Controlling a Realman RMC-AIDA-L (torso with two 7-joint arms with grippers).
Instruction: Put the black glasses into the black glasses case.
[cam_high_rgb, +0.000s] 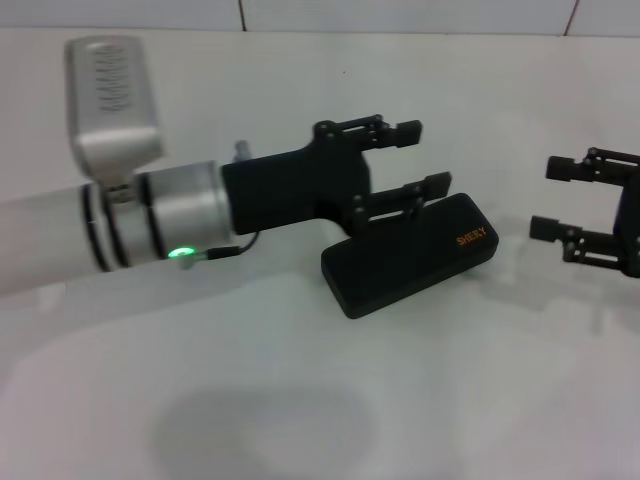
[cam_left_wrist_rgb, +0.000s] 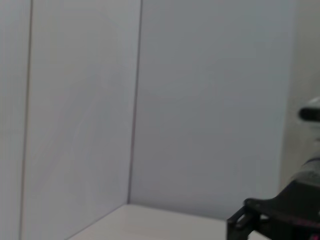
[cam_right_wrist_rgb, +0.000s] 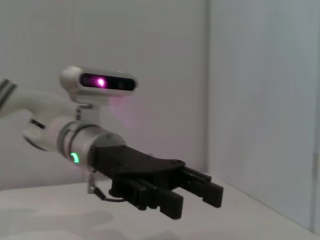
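The black glasses case (cam_high_rgb: 410, 255) lies shut on the white table, its orange lettering facing up on the right end. My left gripper (cam_high_rgb: 425, 157) is open and empty, hovering just behind and above the case; its lower finger overlaps the case's far edge in the head view. It also shows in the right wrist view (cam_right_wrist_rgb: 195, 200), above the table. My right gripper (cam_high_rgb: 547, 198) is open and empty at the right edge, apart from the case. The black glasses are not in view.
The white table (cam_high_rgb: 300, 400) runs back to a white panelled wall (cam_high_rgb: 400, 15). A corner of wall panels (cam_left_wrist_rgb: 132, 125) shows in the left wrist view, with part of my right gripper (cam_left_wrist_rgb: 250, 217) low in that picture.
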